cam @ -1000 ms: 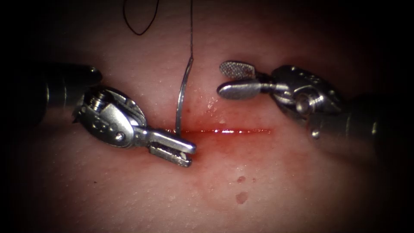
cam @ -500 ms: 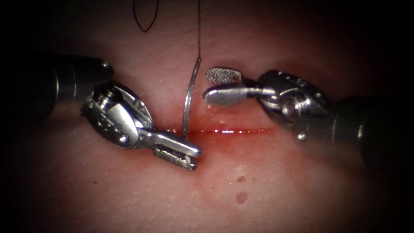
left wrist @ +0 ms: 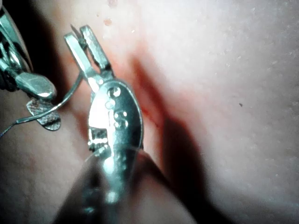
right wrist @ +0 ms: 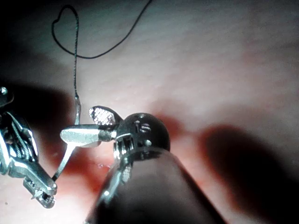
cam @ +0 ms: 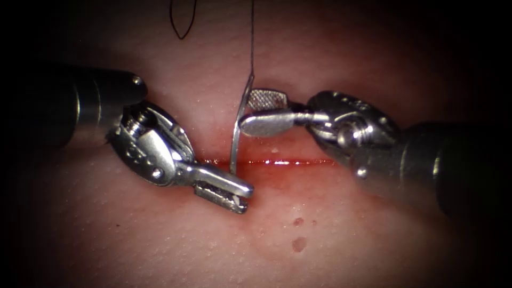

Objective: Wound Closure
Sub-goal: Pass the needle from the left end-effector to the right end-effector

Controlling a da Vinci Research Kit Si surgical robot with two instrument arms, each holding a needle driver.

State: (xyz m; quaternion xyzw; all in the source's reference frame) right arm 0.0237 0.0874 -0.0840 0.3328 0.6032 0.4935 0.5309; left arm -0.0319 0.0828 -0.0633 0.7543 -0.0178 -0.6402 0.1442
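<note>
1. I count two tools, one needle (cam: 236, 136), one thread (cam: 252, 37).
2. Needle stands upright above the cut (cam: 288, 161), thread end up.
3. My left tool (cam: 241, 196) grips its lower end; right tool (cam: 246, 113) gapes around its upper part.

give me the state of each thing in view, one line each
left tool: jaws shut on the needle near its tip, at the cut
right tool: jaws open around the needle's upper part, holding nothing
needle: upright, lower end at the cut; whether it is in the tissue can't be told
thread: runs up from the needle's top end
cut: unclosed, wet with red fluid
tissue: red spots below the cut
</note>
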